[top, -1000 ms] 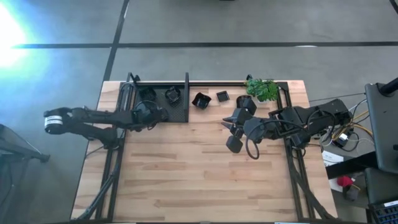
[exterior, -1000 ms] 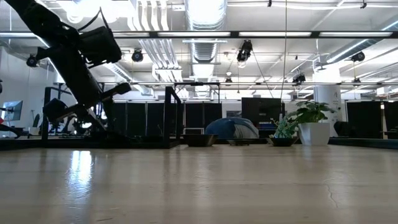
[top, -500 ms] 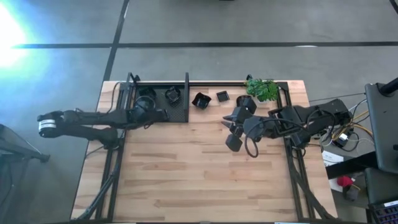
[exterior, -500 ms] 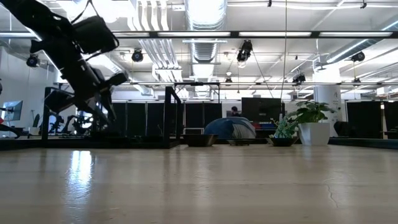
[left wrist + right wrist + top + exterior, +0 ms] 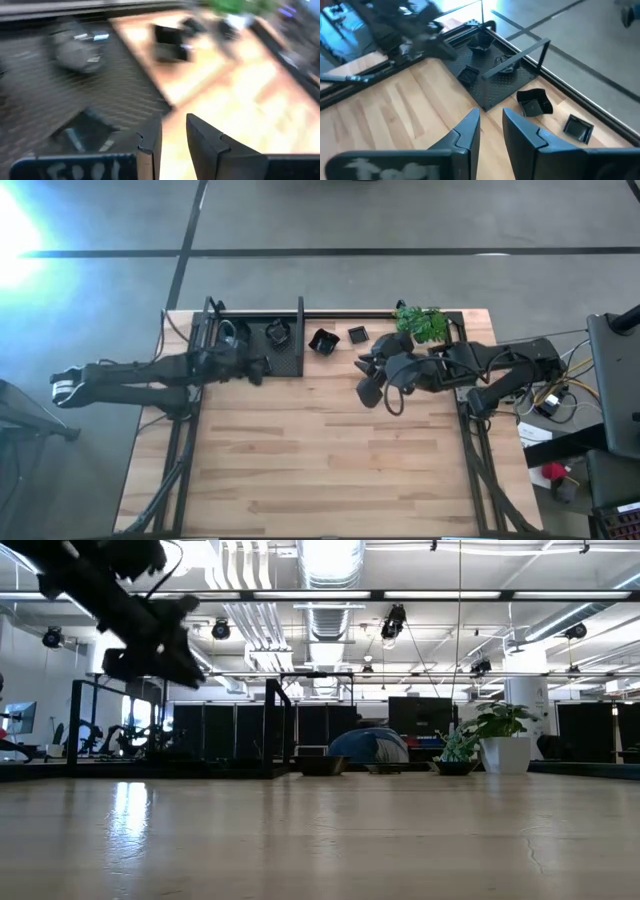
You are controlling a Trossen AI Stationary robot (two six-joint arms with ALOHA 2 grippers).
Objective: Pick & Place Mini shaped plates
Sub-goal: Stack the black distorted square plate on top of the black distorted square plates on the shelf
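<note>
- Across the light wooden table [image 5: 320, 450], bare plank surface fills the near half; a black perforated tray [image 5: 285, 360] sits at the far left edge and a small green plant [image 5: 422, 323] at the far right
- Beyond the table, the low view shows a large hall with ceiling ducts, strip lights and dark panels
- Three mini plates [image 5: 277, 333] lie inside the tray; on the wood just beside it sit a folded-edge dish [image 5: 322, 340] and a small square dish [image 5: 357, 334], near each other but apart
- From the right wrist, the square dish [image 5: 578, 128] lies flat, sides roughly parallel to the table edge; its long axis cannot be told
- Left gripper [image 5: 252, 367] hovers at the tray's near edge, fingers narrowly parted, holding nothing
- Right gripper [image 5: 378, 392] hangs over bare wood near the loose dishes, fingers slightly apart, empty
</note>
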